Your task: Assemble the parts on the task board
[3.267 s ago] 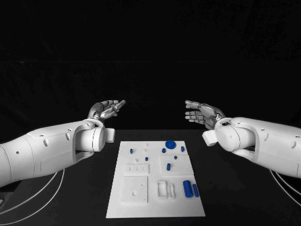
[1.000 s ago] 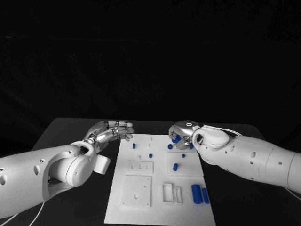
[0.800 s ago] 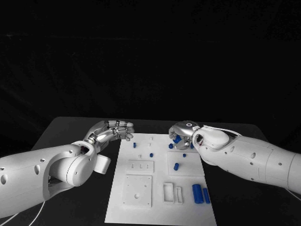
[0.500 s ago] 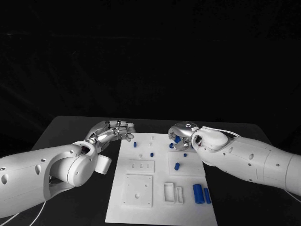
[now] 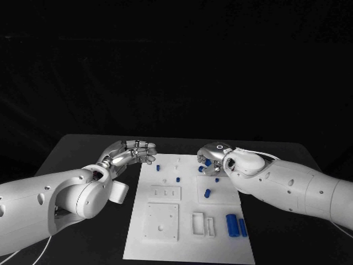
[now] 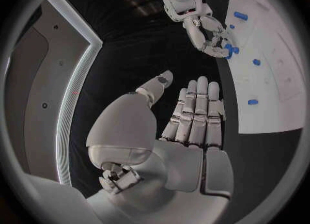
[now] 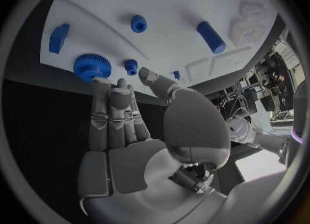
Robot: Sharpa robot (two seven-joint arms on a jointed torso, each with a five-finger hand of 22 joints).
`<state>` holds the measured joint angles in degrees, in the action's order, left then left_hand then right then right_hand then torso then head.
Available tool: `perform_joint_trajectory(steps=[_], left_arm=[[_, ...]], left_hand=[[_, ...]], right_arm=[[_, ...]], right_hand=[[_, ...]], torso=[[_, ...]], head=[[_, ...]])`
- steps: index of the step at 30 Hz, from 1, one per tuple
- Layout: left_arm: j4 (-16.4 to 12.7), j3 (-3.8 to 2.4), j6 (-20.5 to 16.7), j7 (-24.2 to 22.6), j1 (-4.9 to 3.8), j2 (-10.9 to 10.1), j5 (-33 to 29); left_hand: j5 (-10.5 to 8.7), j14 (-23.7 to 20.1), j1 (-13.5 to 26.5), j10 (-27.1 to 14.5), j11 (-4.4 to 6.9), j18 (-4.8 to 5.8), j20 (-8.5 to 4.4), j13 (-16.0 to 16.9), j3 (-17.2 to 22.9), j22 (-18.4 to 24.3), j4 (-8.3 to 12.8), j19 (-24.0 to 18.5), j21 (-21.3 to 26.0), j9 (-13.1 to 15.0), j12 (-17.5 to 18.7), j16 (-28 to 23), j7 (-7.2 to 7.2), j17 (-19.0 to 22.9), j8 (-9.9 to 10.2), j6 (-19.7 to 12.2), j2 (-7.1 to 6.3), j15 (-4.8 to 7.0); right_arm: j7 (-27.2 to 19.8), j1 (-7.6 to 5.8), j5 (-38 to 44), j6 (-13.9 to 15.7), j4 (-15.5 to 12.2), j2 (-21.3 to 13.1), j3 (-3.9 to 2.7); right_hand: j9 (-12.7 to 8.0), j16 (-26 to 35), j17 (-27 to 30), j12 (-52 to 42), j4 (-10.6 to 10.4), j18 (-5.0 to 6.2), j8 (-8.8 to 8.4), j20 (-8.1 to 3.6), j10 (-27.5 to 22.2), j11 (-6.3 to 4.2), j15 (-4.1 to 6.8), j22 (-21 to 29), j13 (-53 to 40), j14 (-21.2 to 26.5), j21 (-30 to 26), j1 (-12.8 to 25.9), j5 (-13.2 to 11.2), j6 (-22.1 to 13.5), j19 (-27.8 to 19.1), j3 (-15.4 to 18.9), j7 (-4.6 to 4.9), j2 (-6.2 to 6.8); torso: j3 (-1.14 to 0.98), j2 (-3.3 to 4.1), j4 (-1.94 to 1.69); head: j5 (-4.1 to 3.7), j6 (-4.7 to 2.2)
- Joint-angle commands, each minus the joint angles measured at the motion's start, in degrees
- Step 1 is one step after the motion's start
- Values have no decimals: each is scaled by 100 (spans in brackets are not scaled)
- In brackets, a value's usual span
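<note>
The white task board lies in the middle of the black table. Blue parts lie on it: two cylinders near its right front, a short peg in the middle, smaller pieces farther back. My right hand is down at the board's far right corner with its fingers straight and nothing in them. In the right wrist view its fingertips end just short of a large blue gear, with a small gear beside it. My left hand hangs by the board's far left corner, holding nothing.
In the right wrist view a blue block, a round piece and a cylinder lie on the board. White raised fixtures stand on the board's near half. Bare black table flanks the board.
Since the earliest frame both hands have moved inward to the board's far end, the right one coming down to it. Over the last second they have barely moved.
</note>
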<state>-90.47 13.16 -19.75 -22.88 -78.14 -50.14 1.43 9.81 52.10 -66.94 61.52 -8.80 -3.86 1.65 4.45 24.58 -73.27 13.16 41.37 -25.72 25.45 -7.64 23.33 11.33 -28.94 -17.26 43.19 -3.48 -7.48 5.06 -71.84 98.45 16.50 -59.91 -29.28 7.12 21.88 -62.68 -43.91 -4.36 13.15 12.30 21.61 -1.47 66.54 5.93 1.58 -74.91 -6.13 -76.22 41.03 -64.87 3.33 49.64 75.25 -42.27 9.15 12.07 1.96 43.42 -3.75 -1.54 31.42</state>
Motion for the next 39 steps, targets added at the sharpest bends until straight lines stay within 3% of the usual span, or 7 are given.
perform_joint_trajectory(steps=[1,23,39], left_arm=[[-12,-6,57,-63,-10,8,-4],[-1,-6,67,-44,-11,-7,-26],[17,-6,78,-28,-11,5,-28]], left_hand=[[-22,29,57,11,-35,-48,17,-8,3,-6,29,-18,-22,-6,36,-19,24,-10,33,22,-5,-11],[-26,26,95,12,-36,-47,20,-8,18,-9,37,-21,-21,-5,41,-30,24,-18,31,22,-5,-13],[-29,25,112,11,-36,-48,20,-8,27,-12,43,-22,-22,-5,45,-37,24,-23,31,21,-5,-14]], right_arm=[[53,10,109,10,1,23,-1],[106,87,192,-53,109,67,-1],[127,87,240,-44,80,76,-1]], right_hand=[[6,-33,7,33,-30,270,-32,-141,42,-8,-87,-120,7,59,31,7,-12,-9,84,-13,22,-27],[40,-95,77,-37,-37,270,16,-130,263,-71,-28,-128,-39,73,83,-14,-34,120,72,-82,5,-117],[141,-185,171,-165,-36,270,144,-130,634,-214,113,-152,-234,98,295,99,-54,415,100,-166,-125,-248]], torso=[[10,34,-15],[22,77,4],[30,99,0]], head=[[-12,-8],[24,9],[16,27]])
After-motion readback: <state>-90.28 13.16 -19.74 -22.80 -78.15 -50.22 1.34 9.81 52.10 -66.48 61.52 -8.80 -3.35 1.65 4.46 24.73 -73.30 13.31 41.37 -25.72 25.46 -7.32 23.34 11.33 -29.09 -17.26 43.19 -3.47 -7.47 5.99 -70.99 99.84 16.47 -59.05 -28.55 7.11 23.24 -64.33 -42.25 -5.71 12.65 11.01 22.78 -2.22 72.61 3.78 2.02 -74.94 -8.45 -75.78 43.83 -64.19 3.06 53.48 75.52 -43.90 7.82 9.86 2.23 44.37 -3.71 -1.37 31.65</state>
